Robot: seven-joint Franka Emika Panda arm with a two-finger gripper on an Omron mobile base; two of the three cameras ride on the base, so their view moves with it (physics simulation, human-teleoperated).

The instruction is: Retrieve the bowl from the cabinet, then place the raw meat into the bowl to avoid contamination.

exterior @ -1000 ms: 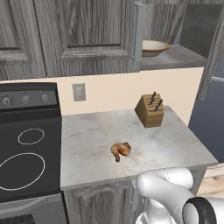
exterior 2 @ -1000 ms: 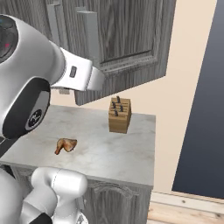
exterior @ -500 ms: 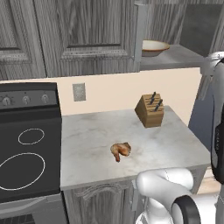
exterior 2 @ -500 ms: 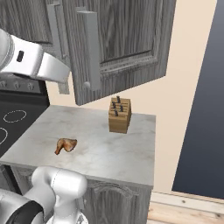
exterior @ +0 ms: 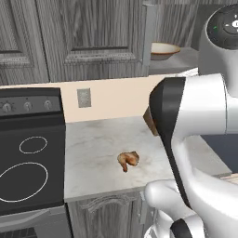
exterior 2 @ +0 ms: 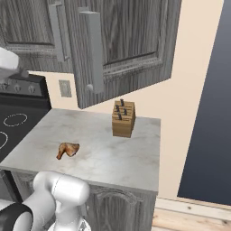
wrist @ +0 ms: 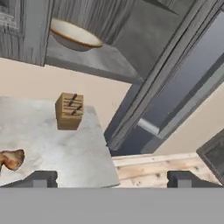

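Bowl rests on the open cabinet shelf above the knife block; judged rigid, breakable, smooth, best pinched at its rim; gripper spread wide, empty.

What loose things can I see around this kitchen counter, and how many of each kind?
Bowl, on the cabinet shelf: 1
Piece of raw meat, on the counter: 1
Knife block, on the counter: 1
Total: 3
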